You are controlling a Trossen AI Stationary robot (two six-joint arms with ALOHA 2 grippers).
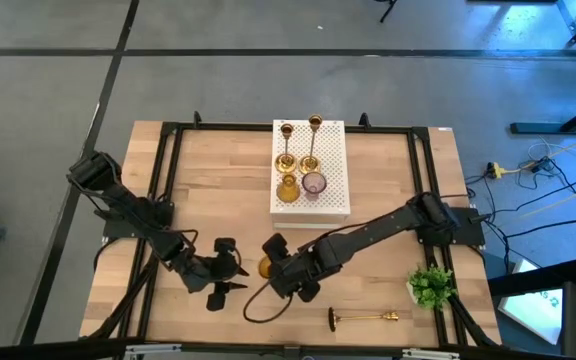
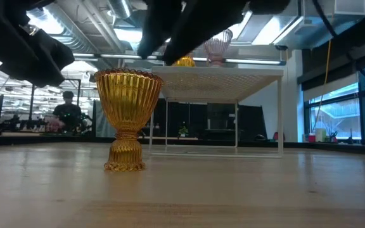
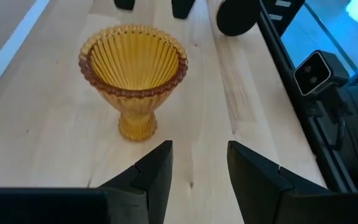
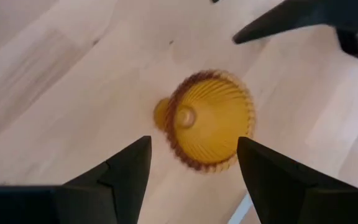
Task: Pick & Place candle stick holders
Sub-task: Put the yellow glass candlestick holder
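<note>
An amber glass candle stick holder (image 1: 265, 267) (image 2: 127, 120) stands upright on its foot on the wooden table, between my two grippers. My left gripper (image 1: 236, 270) (image 3: 197, 168) is open, a little short of it on the table's left side. My right gripper (image 1: 276, 262) (image 4: 194, 168) is open and points down over the holder (image 4: 207, 121) without touching it. On the white perforated box (image 1: 333, 195) stand two brass candlesticks (image 1: 286, 145) (image 1: 313, 140), another amber holder (image 1: 287, 187) and a pinkish one (image 1: 314, 183). One more brass candlestick (image 1: 363, 318) lies on its side near the front edge.
A small green plant (image 1: 430, 285) stands at the near right. A black frame (image 1: 163, 180) runs around the tabletop. A cable (image 1: 258, 305) loops on the table under my right arm. Bare wood lies left of the box.
</note>
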